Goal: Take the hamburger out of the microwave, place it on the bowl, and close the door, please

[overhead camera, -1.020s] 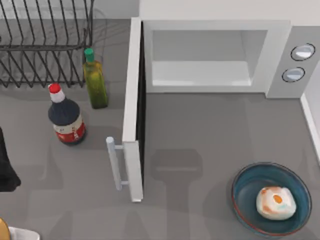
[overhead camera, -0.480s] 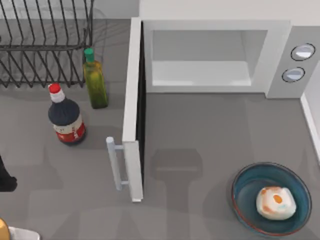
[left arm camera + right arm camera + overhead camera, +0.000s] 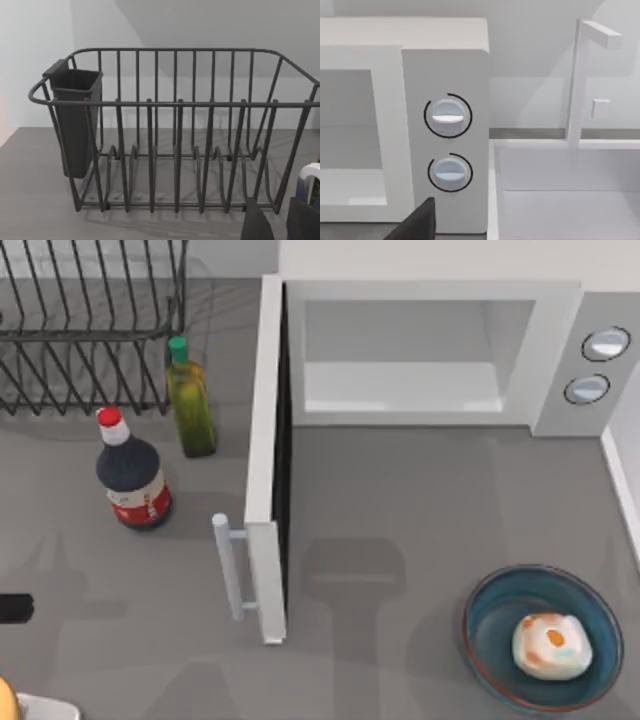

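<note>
The white microwave (image 3: 560, 350) stands at the back, and its cavity (image 3: 400, 360) holds nothing. Its door (image 3: 266, 470) is swung wide open toward the front, with the bar handle (image 3: 228, 565) on its left face. The hamburger (image 3: 551, 645) lies inside the teal bowl (image 3: 490, 620) at the front right. A dark tip of my left arm (image 3: 12, 607) shows at the table's left edge. In the left wrist view, my left gripper (image 3: 280, 225) is open and holds nothing. A dark part of my right gripper (image 3: 417, 225) shows below the microwave's knobs (image 3: 448, 116).
A black wire dish rack (image 3: 90, 330) fills the back left. An oil bottle with a green cap (image 3: 190, 405) and a dark bottle with a red cap (image 3: 132, 475) stand left of the door. A white sink is right of the microwave.
My left arm has drawn back toward the left edge of the top view, leaving just a small dark tip. The door, bowl and hamburger have not moved.
</note>
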Available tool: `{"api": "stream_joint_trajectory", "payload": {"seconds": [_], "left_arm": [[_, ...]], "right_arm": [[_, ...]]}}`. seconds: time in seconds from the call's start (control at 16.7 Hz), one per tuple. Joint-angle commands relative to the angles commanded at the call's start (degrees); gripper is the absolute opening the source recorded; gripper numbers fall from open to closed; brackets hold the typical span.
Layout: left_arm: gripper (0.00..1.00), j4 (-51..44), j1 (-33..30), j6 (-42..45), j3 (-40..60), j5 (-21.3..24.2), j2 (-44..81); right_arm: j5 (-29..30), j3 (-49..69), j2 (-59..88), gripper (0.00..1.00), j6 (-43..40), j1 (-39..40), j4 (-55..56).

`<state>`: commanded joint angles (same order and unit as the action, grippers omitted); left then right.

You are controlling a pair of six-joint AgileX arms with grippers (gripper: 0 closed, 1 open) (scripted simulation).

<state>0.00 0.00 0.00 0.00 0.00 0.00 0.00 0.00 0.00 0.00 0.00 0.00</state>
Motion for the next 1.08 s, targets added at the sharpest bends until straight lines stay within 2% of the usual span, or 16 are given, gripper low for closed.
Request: {"api": "stream_joint_trajectory", "payload": {"seconds": [0.66,0.78,1.08], "left_arm": [[0.0,0.34,-0.95,0.01,0.13,-0.95,0.46],[0.0,1.34,-4.34,0.03,0.5,-4.35,1.82],[0.0,4.39,-16.71,0.1,1.64,-16.71,6.0]], "right_arm": [[0.0,0.0,0.0,1.0,0.0,0.0,0.0],[0.0,0.0,0.0,1.0,0.0,0.0,0.0],[0.0,0.0,0.0,1.0,0.0,0.0,0.0]]}}
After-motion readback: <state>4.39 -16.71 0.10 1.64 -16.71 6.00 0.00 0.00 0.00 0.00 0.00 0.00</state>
